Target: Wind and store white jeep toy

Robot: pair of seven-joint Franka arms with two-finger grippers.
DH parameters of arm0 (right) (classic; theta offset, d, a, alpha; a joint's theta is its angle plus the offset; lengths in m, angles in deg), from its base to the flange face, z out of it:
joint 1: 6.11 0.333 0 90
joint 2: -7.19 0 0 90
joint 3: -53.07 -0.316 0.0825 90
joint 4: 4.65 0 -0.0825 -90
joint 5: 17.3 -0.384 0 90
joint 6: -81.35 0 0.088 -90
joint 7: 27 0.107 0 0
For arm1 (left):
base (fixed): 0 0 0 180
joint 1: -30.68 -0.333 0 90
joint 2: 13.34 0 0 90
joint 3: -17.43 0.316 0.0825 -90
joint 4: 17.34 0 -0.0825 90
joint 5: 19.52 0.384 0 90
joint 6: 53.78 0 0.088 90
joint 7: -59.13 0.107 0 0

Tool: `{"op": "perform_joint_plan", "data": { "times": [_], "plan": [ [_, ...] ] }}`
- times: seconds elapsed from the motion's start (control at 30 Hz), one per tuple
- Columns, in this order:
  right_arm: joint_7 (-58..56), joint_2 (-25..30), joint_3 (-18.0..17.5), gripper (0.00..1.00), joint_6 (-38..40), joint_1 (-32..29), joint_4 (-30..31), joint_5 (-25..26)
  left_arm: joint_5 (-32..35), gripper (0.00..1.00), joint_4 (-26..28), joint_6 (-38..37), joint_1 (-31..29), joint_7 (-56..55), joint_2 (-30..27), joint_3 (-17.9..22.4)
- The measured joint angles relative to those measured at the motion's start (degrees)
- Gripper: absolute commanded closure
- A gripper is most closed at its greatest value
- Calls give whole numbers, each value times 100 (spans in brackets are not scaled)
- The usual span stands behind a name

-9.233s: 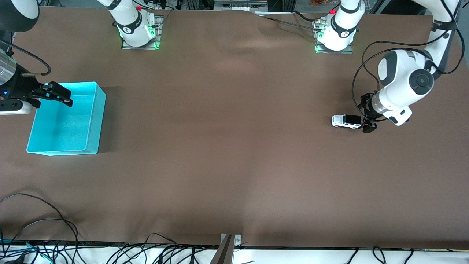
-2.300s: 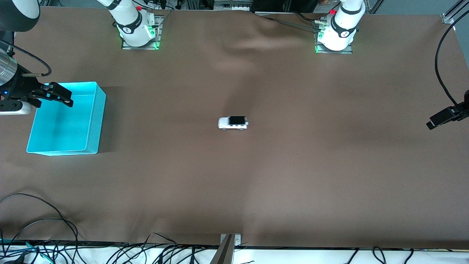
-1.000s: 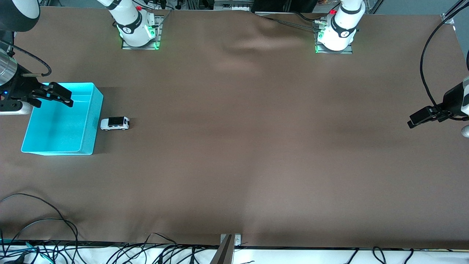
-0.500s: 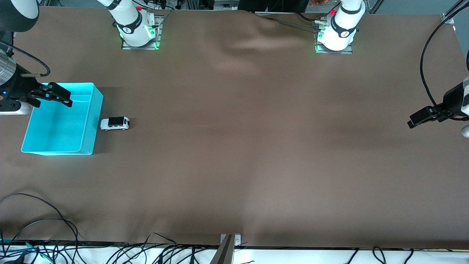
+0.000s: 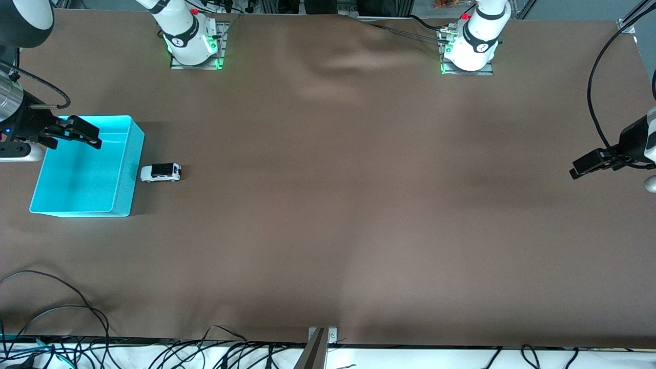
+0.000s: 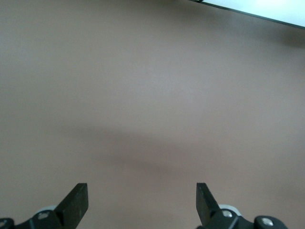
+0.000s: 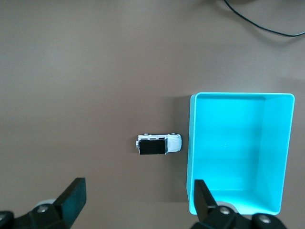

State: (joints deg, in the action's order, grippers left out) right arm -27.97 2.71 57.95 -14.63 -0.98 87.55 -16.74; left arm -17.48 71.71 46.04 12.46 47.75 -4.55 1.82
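The fingers of both grippers stood spread wide and held nothing. My right gripper (image 5: 77, 134) hung over the turquoise bin (image 5: 125, 169), and the left gripper (image 5: 589, 165) waited over bare table (image 5: 359, 205) at the left arm's end.

The white jeep toy (image 5: 161, 172) had run the whole length of the table from the left arm's end and now sat still, wheels down, just beside the bin's outer wall; I could not tell whether its nose touched it. The bin had also shifted slightly toward the right arm's end, so I judged the jeep had nudged it. To my mind the winding and release were done, and only storing remained.

In the right wrist view the jeep (image 7: 159, 143) lay on the table next to the bin (image 7: 190, 143), not under my spread fingers (image 7: 74, 195). I judged the right arm should shift off the bin, descend and pinch the jeep.
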Motion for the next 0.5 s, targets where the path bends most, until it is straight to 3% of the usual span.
{"op": "perform_joint_plan", "data": {
  "times": [0.5],
  "plan": [
    [-1, -90, 4, 0, 57, -1, 26, 0, 0, 0, 0, -5, 0, 0, 1, 0]
  ]
}}
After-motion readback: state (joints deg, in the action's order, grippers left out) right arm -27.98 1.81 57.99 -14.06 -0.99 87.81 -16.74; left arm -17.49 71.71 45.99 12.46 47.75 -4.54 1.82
